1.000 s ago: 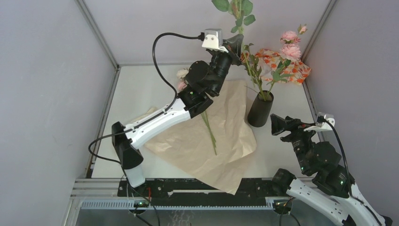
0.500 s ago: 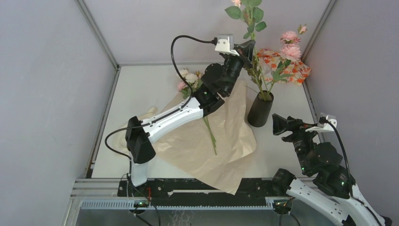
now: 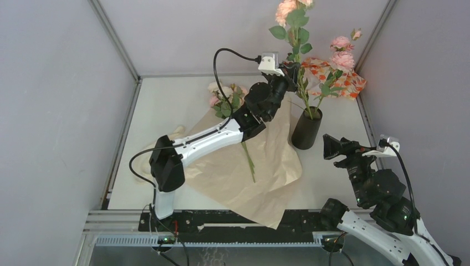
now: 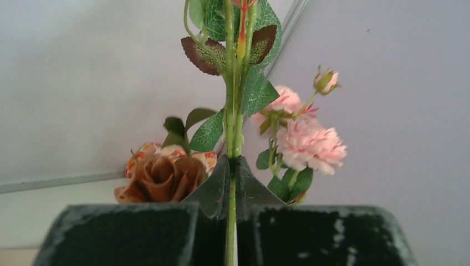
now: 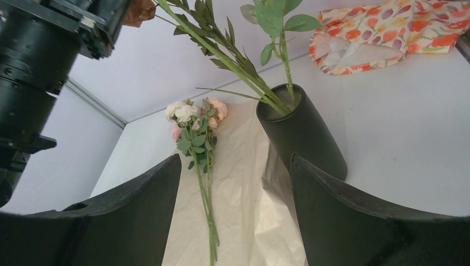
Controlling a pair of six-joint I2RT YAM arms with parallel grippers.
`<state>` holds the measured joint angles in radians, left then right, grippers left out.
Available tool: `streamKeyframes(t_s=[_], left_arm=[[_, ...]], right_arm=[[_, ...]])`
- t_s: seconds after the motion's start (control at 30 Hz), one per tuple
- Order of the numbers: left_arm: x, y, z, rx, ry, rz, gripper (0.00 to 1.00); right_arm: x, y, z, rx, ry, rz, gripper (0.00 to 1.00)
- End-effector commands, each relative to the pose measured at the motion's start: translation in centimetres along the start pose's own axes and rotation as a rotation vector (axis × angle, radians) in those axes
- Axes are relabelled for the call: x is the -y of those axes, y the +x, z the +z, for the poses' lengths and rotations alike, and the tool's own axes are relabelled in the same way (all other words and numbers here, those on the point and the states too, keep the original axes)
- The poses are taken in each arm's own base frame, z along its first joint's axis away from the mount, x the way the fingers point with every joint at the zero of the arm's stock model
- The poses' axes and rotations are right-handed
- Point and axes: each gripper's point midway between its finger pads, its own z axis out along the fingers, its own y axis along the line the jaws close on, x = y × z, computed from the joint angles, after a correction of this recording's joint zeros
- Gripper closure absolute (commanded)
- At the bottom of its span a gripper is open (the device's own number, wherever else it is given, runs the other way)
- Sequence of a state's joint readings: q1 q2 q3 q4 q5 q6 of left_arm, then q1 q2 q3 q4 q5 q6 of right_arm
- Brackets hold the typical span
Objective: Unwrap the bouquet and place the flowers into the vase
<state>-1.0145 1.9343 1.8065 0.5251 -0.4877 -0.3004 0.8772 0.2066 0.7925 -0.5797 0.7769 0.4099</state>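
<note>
Now pinches one long stem [image 4: 231, 111] in the left gripper [image 4: 233, 183], fingers closed tight on the green stalk, with leaves just above the grip and, in the overhead view, a peach bloom [image 3: 285, 8] at the very top. Holds that stem upright and high over the back of the table [image 3: 166, 105], just left of the vase [image 3: 306, 128] and above its mouth; lower end hidden behind the gripper, so cannot tell whether inside the vase or not. Has the right gripper [image 5: 235, 166] spread wide with nothing between the fingers, high at the near right, pointing at the vase and apart from it. Shows the vase upright on bare table, just off the right edge of the paper [image 3: 266, 160], dark and cylindrical, with several leafy stems in it and pink blooms [image 3: 342, 52] leaning out toward the back right. Shows the paper opened out flat across the middle of the table, one corner hanging over the near edge. Finds the other flowers [image 3: 224, 97] lying on the far left part of the paper, cream and pink heads toward the back wall, thin stems running toward the near side, partly under the left arm. Catches a brown rose [image 4: 161, 177] just beside the left finger in the wrist view; cannot tell what attached to. Notes a floral cloth [image 3: 338, 75] crumpled in the back right corner, behind the vase.
</note>
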Motion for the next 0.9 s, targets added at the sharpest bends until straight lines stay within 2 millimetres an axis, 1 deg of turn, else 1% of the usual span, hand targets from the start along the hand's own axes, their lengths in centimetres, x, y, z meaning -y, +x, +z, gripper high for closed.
streamKeyframes(t_s=[0.0,0.17,0.33,0.53,0.7,0.8,0.87], left_arm=[[-0.6,0.9,-0.3,-0.006,-0.023,-0.013,1.0],[-1.5,3.8,-0.8,-0.065,-0.036,0.02,1.0],[-1.3,5.5,-1.5,-0.101,-0.029,0.042,1.0],[-1.1,6.9,-2.6,-0.145,-0.017,0.058,1.0],[-0.6,7.6,-3.5,-0.175,0.002,0.063,1.0],[-0.1,7.9,-4.0,-0.191,0.013,0.068,0.98],[0.3,8.1,-4.4,-0.203,0.024,0.074,0.93]], right_arm=[[0.2,-0.3,-0.2,0.013,-0.001,0.022,0.2],[0.2,-0.3,-0.2,0.014,0.0,0.023,0.2],[0.2,-0.1,-0.1,0.01,0.001,0.021,0.2],[0.0,0.4,0.0,-0.001,-0.003,0.025,0.2],[-0.2,0.6,0.1,-0.005,-0.006,0.027,0.2],[-0.3,0.9,0.3,-0.011,-0.009,0.031,0.2],[-0.3,1.1,0.3,-0.015,-0.011,0.035,0.2]])
